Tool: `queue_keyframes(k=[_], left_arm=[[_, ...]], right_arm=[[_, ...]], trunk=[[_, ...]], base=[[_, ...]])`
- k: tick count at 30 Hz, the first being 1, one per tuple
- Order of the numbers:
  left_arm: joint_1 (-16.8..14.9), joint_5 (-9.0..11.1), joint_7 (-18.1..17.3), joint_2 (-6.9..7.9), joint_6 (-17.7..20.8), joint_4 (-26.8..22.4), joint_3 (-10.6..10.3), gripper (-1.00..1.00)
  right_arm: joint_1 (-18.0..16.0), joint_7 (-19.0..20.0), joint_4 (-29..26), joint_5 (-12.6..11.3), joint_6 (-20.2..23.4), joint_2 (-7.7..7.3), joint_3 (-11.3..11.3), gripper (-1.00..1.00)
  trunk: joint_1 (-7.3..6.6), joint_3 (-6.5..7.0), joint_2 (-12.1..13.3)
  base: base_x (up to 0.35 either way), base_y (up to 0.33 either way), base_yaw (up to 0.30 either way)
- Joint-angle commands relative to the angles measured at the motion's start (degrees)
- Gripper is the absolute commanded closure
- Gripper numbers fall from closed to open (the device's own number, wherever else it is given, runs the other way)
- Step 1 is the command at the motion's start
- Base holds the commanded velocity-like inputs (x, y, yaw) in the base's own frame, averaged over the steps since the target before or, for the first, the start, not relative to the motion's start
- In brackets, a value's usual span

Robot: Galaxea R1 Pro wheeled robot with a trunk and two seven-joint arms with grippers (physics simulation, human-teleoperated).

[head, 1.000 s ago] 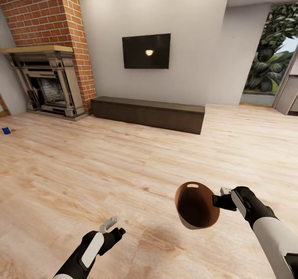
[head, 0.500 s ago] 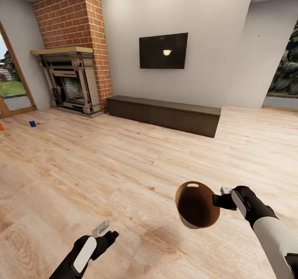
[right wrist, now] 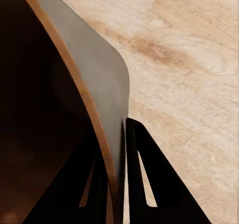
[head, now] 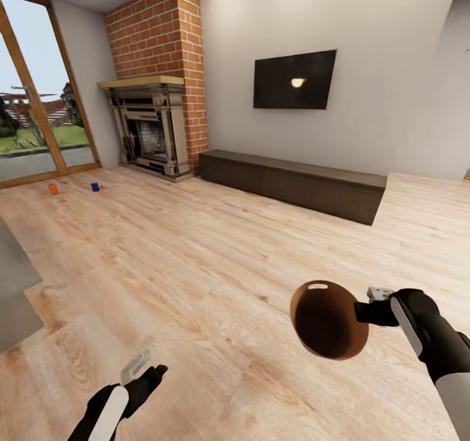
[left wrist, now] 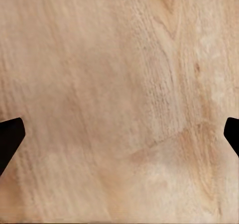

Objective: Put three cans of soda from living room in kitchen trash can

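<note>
Since 1 s ago the head camera has swung toward the left, so fireplace, TV and cabinet sit further right in the head view, the glass doors have come in at the left, and an orange can has joined the blue one.

Head view: the right gripper (head: 363, 311) holds the trash can (head: 326, 323) by its rim, above the wood floor (head: 215, 245), its brown inside and oval handle slot facing the camera. The left gripper (head: 145, 374) hangs low over bare floor. 2 soda cans stand on the floor well away, near the glass doors (head: 39, 127): the orange can (head: 53, 189) and the blue can (head: 95, 186), apart from each other. Beyond are the brick chimney (head: 163, 36), fireplace (head: 150, 130), black TV (head: 294, 80) and long dark cabinet (head: 294, 185).

Left wrist view: 2 dark fingertips (left wrist: 10, 137) sit wide apart with only floor between them, so this gripper is spread and empty.

Right wrist view: the fingers (right wrist: 149, 184) pinch the bin's thin wall (right wrist: 94, 89), 1 on each side
</note>
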Motion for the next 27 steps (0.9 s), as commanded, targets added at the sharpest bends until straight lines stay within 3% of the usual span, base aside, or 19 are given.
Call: queue_keyframes(k=[1,2,4,7,14,18,19,23,26,27], left_arm=[[0.04,-0.02,0.01,0.01,0.05,-0.05,0.02,-1.0],[0.05,-0.01,0.01,0.01,0.06,-0.07,0.03,-1.0],[0.09,-0.03,0.16,-0.03,0.11,-0.11,0.05,-1.0],[0.11,-0.08,0.25,-0.11,0.12,-0.13,0.06,-1.0],[0.11,-0.15,0.23,-0.03,0.13,-0.33,0.13,-1.0],[-0.51,-0.13,0.52,1.83,0.8,-1.06,0.78,-1.0],[-1.09,0.09,1.89,2.7,4.39,-4.64,0.95,-1.0],[-1.09,-0.27,5.28,2.88,12.17,-12.22,1.06,-1.0],[-1.05,-0.35,8.61,3.11,13.67,-13.73,1.14,-1.0],[-1.06,-0.38,12.27,3.34,14.49,-14.61,1.14,-1.0]], right_arm=[[0.23,1.51,-0.57,-0.85,0.09,-0.76,-0.02,1.0],[0.3,2.47,-0.77,-0.84,0.09,-1.22,-0.02,1.0],[0.51,8.25,-1.31,-0.67,0.09,-3.38,0.02,1.0],[0.58,11.22,-1.49,-0.47,0.09,-4.4,0.04,1.0],[0.59,12.59,-1.55,-0.36,0.09,-4.86,0.12,1.0],[0.54,12.64,-1.29,-0.14,0.09,-4.51,0.33,1.0],[0.44,12.65,-1.3,-0.07,0.09,-4.68,0.2,1.0],[0.31,12.66,-1.52,-0.02,0.09,-4.84,0.05,1.0],[0.28,12.66,-1.6,-0.02,0.09,-4.87,0.06,1.0],[0.24,12.66,-1.8,-0.07,0.09,-4.89,-0.07,1.0]], trunk=[[0.0,0.0,0.0],[0.0,0.0,0.0],[0.0,0.0,0.0],[0.0,0.0,0.0],[0.0,0.0,0.0],[0.0,0.0,0.0],[0.0,0.0,0.0],[0.0,0.0,0.0],[0.0,0.0,0.0],[0.0,0.0,0.0]], base=[[-0.254,0.0,0.295],[-0.268,0.0,0.295],[-0.298,0.0,0.296],[-0.315,0.0,0.296],[-0.324,0.0,0.297],[-0.253,0.0,0.293],[-0.069,0.0,0.19],[-0.036,0.0,0.185],[-0.008,0.0,0.237],[-0.002,0.0,0.274]])
